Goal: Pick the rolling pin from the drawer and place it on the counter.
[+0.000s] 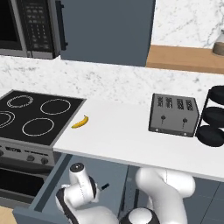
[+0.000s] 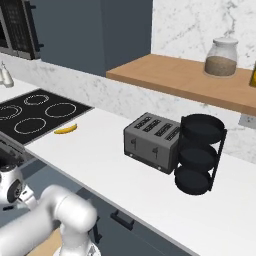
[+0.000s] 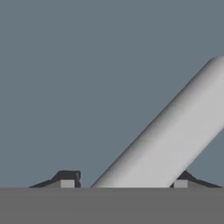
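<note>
A: What lies between the jaws?

B: One pin. In the hand view it runs slanted from between the two fingertips up to the right, over the blue floor of the drawer. One fingertip stands on each side of it, with a gap on the left side. I cannot tell if the jaws press it or are released.

A: And the gripper itself?

B: It is down inside the open drawer, below the counter edge. One black pin tip shows just right of the wrist.

A: What is on the counter, counted?

B: From the left: one stovetop with four rings, one banana, one toaster, one black rack with three trays.
</note>
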{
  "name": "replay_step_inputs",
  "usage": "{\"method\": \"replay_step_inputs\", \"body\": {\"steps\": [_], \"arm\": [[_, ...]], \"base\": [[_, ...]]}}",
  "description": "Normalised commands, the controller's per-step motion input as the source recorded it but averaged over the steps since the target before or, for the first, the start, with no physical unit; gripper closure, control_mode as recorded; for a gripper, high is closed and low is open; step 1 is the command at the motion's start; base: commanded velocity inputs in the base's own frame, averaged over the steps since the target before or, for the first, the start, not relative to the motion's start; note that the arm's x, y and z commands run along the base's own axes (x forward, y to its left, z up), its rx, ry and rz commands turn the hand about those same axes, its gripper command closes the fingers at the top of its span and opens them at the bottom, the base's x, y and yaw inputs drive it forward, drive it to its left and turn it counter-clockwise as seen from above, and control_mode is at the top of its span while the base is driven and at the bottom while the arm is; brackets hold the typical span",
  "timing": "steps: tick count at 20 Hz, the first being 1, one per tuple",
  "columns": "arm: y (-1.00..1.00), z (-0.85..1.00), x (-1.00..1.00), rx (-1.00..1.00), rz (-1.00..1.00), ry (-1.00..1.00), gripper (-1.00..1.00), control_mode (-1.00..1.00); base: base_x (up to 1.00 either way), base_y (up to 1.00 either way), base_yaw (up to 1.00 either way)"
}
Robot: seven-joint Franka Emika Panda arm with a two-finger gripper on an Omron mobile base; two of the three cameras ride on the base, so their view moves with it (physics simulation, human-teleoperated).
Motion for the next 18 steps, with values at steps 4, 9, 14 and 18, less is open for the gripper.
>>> {"method": "replay_step_inputs", "body": {"steps": [4, 9, 14, 18], "arm": [[0.01, 0.44, -0.72, 0.00, 0.06, -0.14, 1.00, -1.00], [0.00, 1.00, -0.17, 0.00, 0.05, -0.27, 1.00, -1.00], [0.00, 1.00, -0.10, 0.00, 0.04, -0.23, 1.00, -1.00], [-0.06, 1.00, -0.09, 0.00, 0.00, -0.06, 1.00, -1.00]], "base": [[0.00, 0.00, 0.00], [0.00, 0.00, 0.00], [0.00, 0.00, 0.00], [0.00, 0.00, 0.00]]}}
